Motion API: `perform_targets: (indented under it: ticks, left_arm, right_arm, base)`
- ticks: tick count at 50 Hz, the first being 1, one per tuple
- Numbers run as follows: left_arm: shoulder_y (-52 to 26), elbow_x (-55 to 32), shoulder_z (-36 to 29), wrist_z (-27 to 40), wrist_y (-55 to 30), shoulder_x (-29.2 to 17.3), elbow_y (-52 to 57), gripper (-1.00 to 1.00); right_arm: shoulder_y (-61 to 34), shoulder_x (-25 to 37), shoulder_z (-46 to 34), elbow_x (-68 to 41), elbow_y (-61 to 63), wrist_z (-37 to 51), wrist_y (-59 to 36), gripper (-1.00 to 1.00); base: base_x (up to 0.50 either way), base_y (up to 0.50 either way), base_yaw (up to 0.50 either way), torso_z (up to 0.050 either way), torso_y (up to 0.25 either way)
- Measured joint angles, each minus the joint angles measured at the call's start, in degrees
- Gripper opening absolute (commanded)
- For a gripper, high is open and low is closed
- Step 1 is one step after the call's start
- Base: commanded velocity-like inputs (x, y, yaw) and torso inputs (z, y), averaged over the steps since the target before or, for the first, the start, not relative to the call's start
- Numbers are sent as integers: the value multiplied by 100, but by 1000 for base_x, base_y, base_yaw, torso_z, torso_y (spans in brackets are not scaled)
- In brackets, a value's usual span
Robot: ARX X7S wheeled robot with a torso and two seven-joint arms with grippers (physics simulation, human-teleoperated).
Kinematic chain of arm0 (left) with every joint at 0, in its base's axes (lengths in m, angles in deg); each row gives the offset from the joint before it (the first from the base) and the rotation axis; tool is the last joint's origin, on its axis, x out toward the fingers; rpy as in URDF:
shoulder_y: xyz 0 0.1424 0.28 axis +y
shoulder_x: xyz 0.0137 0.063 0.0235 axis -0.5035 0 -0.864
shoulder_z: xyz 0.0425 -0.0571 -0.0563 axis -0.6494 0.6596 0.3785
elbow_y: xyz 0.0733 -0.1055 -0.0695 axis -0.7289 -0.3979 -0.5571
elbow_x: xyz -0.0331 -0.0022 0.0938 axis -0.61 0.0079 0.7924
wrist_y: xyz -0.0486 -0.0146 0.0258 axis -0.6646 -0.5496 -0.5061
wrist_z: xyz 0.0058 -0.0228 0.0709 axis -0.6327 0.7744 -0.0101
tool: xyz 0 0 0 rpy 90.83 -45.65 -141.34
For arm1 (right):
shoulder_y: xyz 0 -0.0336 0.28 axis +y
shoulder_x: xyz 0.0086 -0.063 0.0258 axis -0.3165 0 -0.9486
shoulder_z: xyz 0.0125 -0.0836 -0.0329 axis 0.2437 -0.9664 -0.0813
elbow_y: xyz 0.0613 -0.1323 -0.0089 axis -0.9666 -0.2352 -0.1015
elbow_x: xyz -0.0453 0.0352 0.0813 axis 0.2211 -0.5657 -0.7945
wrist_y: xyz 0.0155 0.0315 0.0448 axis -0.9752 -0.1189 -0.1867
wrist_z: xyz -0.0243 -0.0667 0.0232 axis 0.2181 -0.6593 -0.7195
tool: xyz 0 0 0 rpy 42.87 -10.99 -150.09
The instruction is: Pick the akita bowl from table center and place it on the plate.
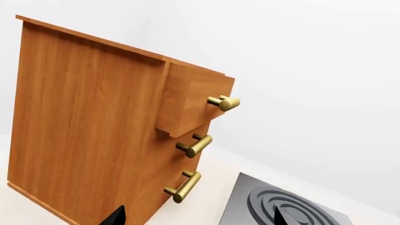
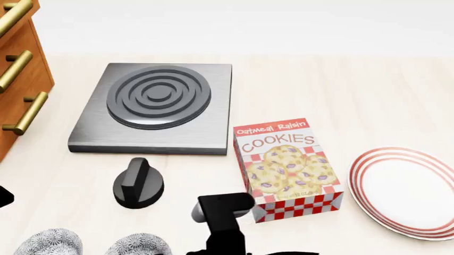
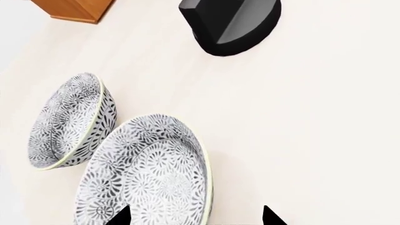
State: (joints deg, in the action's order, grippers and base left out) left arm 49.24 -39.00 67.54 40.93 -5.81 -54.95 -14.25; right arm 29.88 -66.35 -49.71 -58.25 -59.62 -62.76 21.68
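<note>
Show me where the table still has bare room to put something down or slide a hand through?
Bare tabletop lies right of the burner, behind the cookie box and plate. The near-left is crowded: the two speckled bowls, the black knob and the right arm.

burner (image 2: 157,104) sits behind the knob (image 2: 139,183); cookie box (image 2: 287,168) between those and the plate (image 2: 408,191); two bowls (image 2: 138,246) nearest

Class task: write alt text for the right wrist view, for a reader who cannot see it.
Two patterned grey-and-white bowls sit side by side on a pale table: the nearer akita bowl lies just ahead of the right gripper, whose two dark fingertips show spread apart at the picture's edge. A second bowl lies beside it, with a black knob and a wooden cabinet corner beyond.
</note>
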Motion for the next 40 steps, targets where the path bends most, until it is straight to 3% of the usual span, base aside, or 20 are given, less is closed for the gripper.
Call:
perform_targets:
  ticks: [8,9,40]
  left_arm:
    - [14,-15,-18,20,17,-12,2,100]
    - [18,-17,-20,22,20,-14,3,100]
    - [5,-84,-95,97,54,-79,11,100]
  right_arm:
    - [-10,2,-59,-21,-6,-15,5,100]
    - [-8,4,-65,-24,-3,-15,7,-100]
    - [216,216,316,-213,641,470,261,-100]
  base:
    - [0,0,0,0,0]
    - [0,0,0,0,0]
    - [0,0,0,0,0]
